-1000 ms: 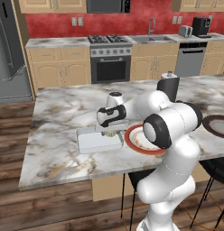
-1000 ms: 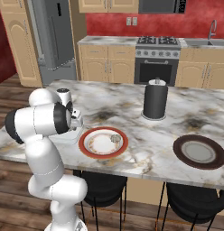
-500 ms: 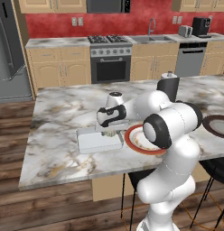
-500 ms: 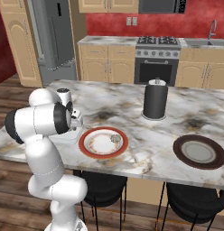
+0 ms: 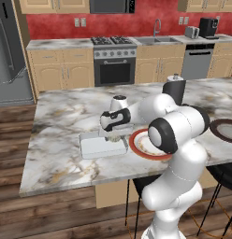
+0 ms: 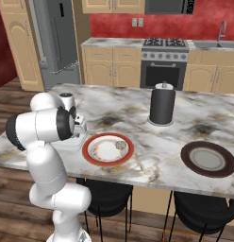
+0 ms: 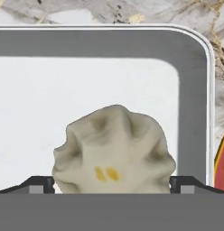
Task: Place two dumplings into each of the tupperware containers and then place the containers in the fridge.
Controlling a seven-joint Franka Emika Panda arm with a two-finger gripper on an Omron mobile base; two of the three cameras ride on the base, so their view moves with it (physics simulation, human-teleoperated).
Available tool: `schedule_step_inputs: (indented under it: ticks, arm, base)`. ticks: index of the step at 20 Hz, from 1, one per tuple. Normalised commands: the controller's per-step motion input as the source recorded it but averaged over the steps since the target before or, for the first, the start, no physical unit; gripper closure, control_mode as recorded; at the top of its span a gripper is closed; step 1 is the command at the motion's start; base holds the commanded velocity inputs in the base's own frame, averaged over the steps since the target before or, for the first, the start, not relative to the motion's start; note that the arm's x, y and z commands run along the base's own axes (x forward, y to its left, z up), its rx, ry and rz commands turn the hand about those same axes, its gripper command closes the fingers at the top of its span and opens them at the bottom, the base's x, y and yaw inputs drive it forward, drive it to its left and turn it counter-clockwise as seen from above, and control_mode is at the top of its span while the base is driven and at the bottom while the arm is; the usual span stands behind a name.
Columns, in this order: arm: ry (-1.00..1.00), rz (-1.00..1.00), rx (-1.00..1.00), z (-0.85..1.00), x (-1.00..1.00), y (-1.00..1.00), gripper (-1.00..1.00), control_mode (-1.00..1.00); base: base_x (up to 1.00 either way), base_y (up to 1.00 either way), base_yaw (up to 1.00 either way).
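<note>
End effector point(image 7: 112, 182) clamps a dumpling point(image 7: 113, 151) by its sides, just above the white container point(image 7: 195, 90) beside the red-rimmed plate point(image 5: 148, 142). Dumpling looks soft, light, squashable; gentle side pinch suits.

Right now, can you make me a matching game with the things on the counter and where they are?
Things:
1. dumpling
2. red-rimmed plate
3. dark brown plate
4. black canister

Places:
A. far right on the counter
B. between the end effector tips, over the white container
C. standing behind the two plates
D. beside the white container, one dumpling on it

Pairs: 1-B, 2-D, 3-A, 4-C
</note>
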Motion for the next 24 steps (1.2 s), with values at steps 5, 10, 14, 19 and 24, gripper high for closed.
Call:
schedule_step_inputs:
  ticks: [5,10,14,19,24]
  arm:
    - [0.17,0.00,0.00,-0.01,0.11,0.00,-1.00,-1.00]
    - [0.14,0.00,0.00,0.00,0.27,0.02,-1.00,-1.00]
    - [-0.02,0.00,0.00,0.00,0.35,0.03,-1.00,-1.00]
    - [-0.18,0.00,0.00,0.00,0.15,0.11,-1.00,-1.00]
    - [-0.21,0.00,0.00,0.00,0.13,0.09,-1.00,-1.00]
  base:
    - [0.00,0.00,0.00]
    - [0.00,0.00,0.00]
    - [0.00,0.00,0.00]
    - [0.00,0.00,0.00]
    - [0.00,0.00,0.00]
